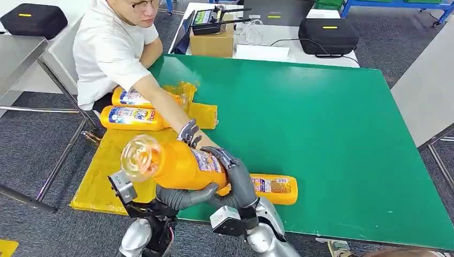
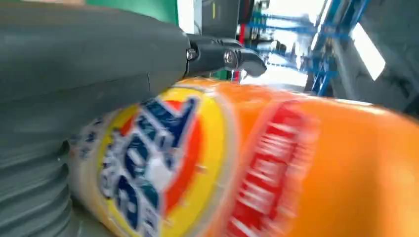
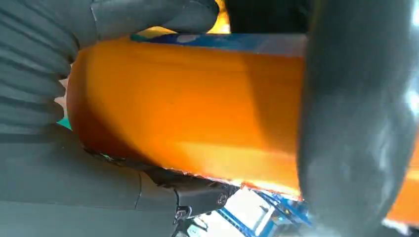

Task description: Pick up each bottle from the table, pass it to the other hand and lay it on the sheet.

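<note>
Both hands, left hand (image 1: 184,197) and right hand (image 1: 235,179), grip one orange bottle (image 1: 179,165) between them.

Person (image 1: 115,51) at table's far-left corner; cardboard box (image 1: 212,40) behind.

person's arm (image 1: 160,104) across yellow sheet (image 1: 101,176), two bottles (image 1: 131,117) there

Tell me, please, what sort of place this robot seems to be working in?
Probably a robotics lab or workshop: a green worktable on grey carpet, black equipment cases and a cardboard box with electronics on a white bench behind, and blue metal racking at the back.
</note>
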Available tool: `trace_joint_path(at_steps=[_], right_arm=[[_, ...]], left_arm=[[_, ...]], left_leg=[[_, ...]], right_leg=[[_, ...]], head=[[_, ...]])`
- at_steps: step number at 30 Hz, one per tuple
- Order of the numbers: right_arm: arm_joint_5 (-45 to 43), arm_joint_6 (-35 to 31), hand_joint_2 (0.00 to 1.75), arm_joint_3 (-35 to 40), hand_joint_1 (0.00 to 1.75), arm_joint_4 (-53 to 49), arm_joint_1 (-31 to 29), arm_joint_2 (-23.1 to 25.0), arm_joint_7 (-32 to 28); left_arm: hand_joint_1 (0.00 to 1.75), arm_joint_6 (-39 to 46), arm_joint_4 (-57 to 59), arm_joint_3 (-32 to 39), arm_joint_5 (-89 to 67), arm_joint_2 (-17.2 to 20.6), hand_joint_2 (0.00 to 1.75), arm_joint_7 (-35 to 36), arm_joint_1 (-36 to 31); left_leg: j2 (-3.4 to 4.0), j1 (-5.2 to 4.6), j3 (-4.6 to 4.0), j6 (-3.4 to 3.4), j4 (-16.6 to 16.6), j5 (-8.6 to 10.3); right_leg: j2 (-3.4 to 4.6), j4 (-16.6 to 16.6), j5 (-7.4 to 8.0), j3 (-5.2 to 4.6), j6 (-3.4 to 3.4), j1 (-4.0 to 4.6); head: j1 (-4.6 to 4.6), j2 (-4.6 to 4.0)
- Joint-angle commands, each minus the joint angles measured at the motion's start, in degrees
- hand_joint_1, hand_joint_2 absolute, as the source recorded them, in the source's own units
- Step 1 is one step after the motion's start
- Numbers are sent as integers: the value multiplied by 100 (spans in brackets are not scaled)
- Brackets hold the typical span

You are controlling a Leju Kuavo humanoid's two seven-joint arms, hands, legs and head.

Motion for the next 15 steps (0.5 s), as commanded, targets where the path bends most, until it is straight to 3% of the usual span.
trace_joint_path(at_steps=[1,2,3,4,7,8,13,15], right_arm=[[124,-130,175,640,175,793,-36,-226,49],[38,-214,175,595,175,810,31,-174,100],[11,-270,175,569,122,823,64,-149,147],[40,-433,175,555,0,849,98,-120,200],[-34,-536,175,503,0,834,131,-95,246],[-81,-597,0,449,0,799,160,-82,266],[-514,-647,0,-23,0,708,358,-58,232],[-822,-669,0,-253,0,536,462,-57,-66]], left_arm=[[30,663,89,-16,327,-168,175,5,-488],[143,808,78,-15,274,-187,175,-72,-501],[154,845,66,-18,284,-188,175,-77,-500],[175,903,43,-33,297,-173,175,-74,-498],[175,994,15,-50,317,-153,175,-69,-480],[175,1013,5,-60,325,-132,175,-67,-471],[175,1008,-22,-168,297,-24,175,49,-437],[175,1031,-27,-162,338,10,175,124,-455]], left_leg=[[-20,9,8,19,-9,4],[-13,4,4,11,-4,2],[-17,4,5,10,-4,2],[-24,8,6,15,-5,2],[-17,5,9,12,-7,1],[-15,7,14,16,-9,-1],[-16,6,11,17,-12,1],[-17,5,6,17,-8,2]], right_leg=[[-15,-19,4,19,-32,15],[-10,-10,0,11,-17,8],[-14,-10,-1,12,-16,8],[-19,-14,-1,17,-25,13],[-13,-12,-2,15,-22,10],[-10,-15,-2,20,-30,13],[-10,-17,-1,20,-31,12],[-12,-14,-1,16,-29,11]], head=[[0,0],[-2,0],[-2,0],[-2,0],[-2,0],[0,0],[0,0],[0,0]])
